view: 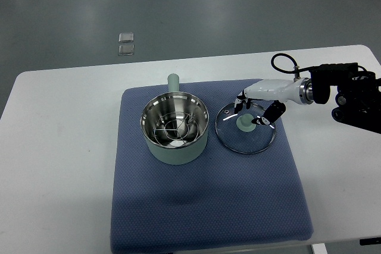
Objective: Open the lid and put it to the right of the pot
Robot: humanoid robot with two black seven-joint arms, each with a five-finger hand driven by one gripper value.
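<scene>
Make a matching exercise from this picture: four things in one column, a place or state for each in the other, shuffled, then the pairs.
1. pot
2. lid
3. right hand
4. mat

a. lying flat, right of the pot
b. spread on the white table
c. uncovered, wire rack inside
d. over the lid, fingers around its knob

Pairs: 1-c, 2-a, 3-d, 4-b

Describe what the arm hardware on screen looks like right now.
Only the right arm shows: black jointed links, a silver ring at the wrist, and a black cable looping above it. The right hand has a glossy white shell and dark fingers.
</scene>
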